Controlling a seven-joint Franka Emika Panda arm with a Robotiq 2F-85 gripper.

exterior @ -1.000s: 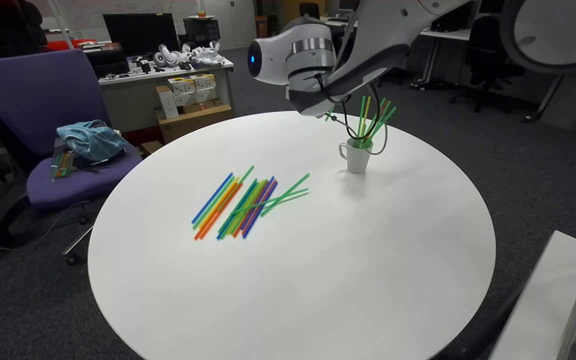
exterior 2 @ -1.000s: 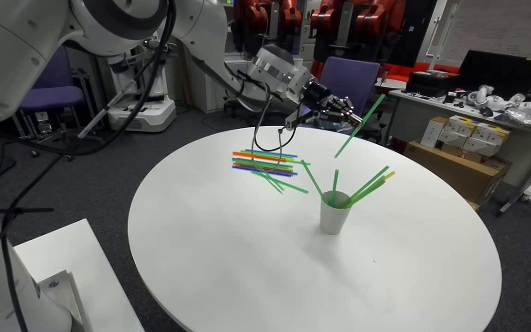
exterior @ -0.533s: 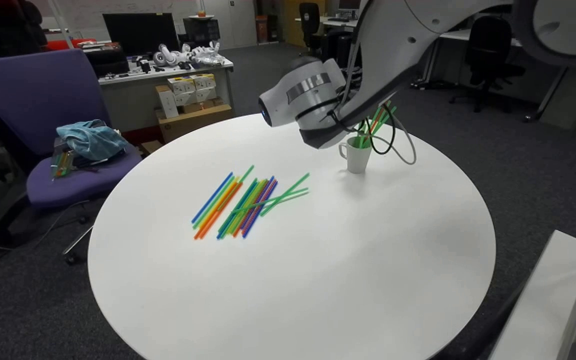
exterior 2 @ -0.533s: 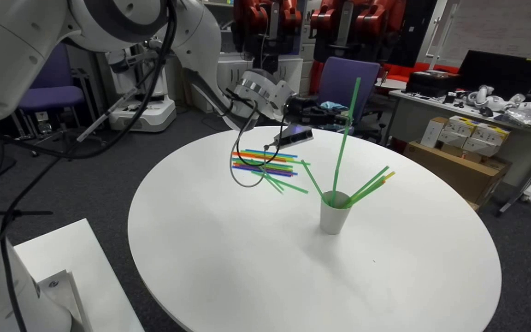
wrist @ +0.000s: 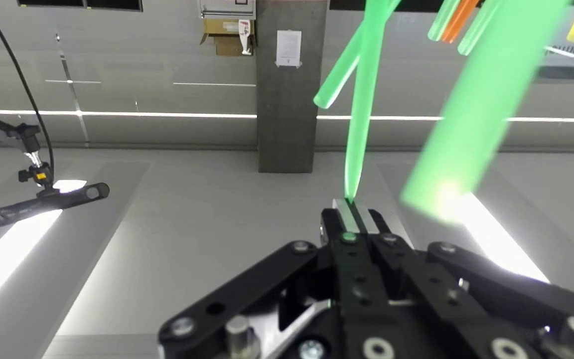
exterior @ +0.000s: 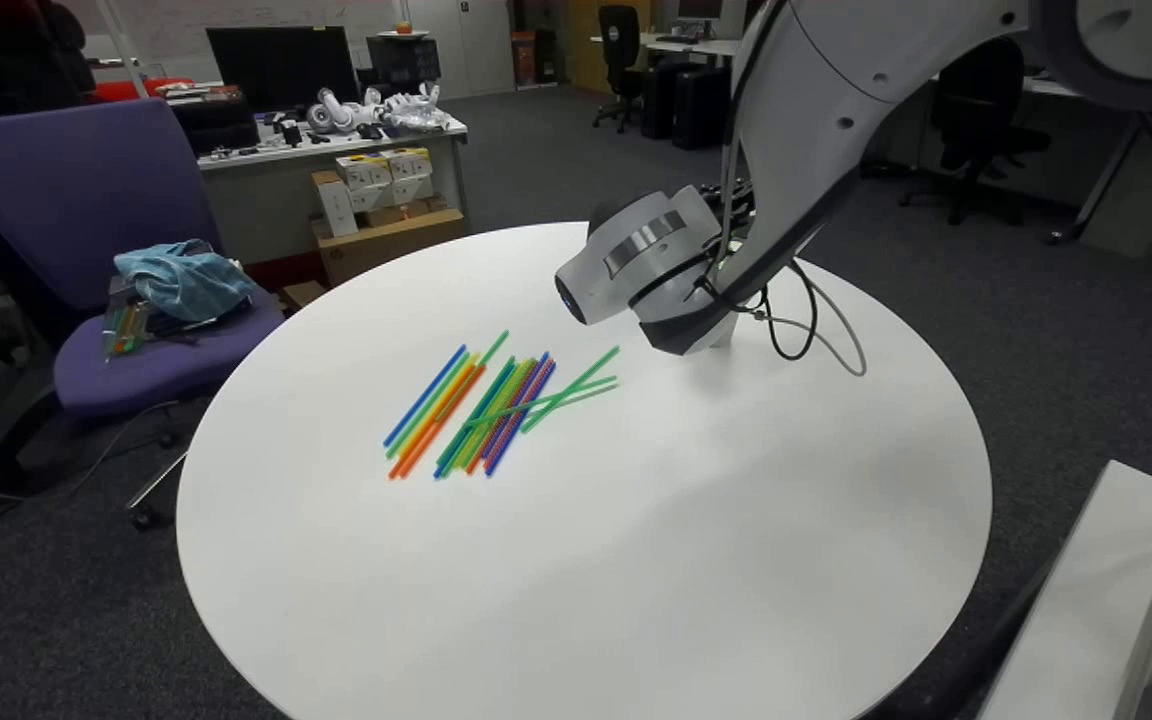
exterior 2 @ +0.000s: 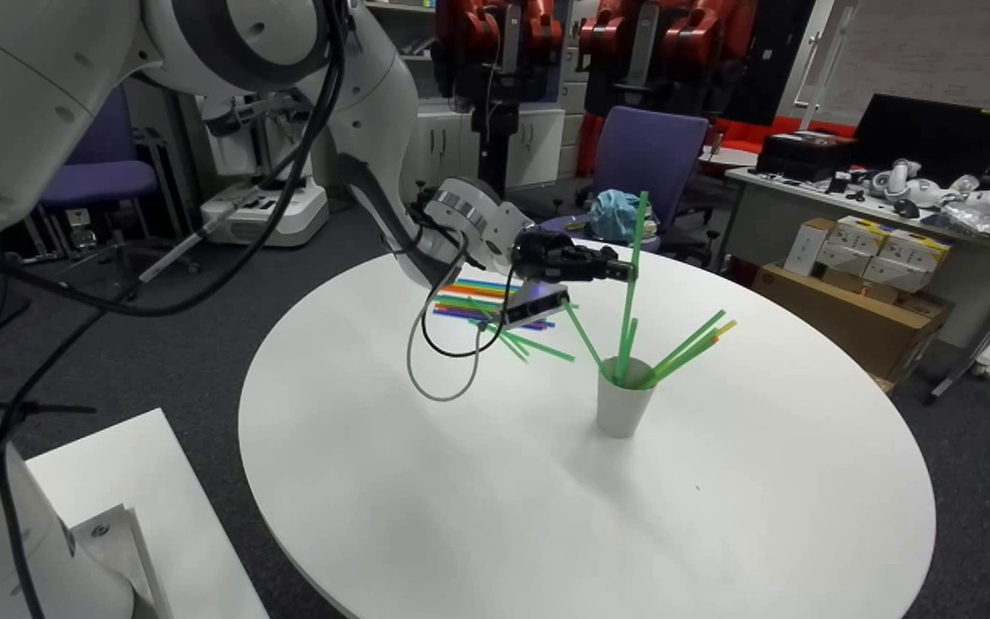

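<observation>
One green straw [exterior 2: 630, 299] (pinched) points nearly upright.

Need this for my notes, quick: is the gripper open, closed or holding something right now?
Gripper: closed, holding a green straw.

We've got dark carpet [exterior: 536, 170] underfoot, a purple chair [exterior: 76, 200] with a blue cloth [exterior: 186, 285] bunched up on it, and a cluttered desk [exterior: 271, 205] with a black monitor [exterior: 283, 75] and boxes [exterior: 406, 190] stacked beside it. There's a scribbly whiteboard [exterior 2: 950, 52] too. In the wrist view we get super bright strip lights [wrist: 503, 239] plus a grey pillar [wrist: 287, 109] with paper [wrist: 288, 47] on it.
</observation>
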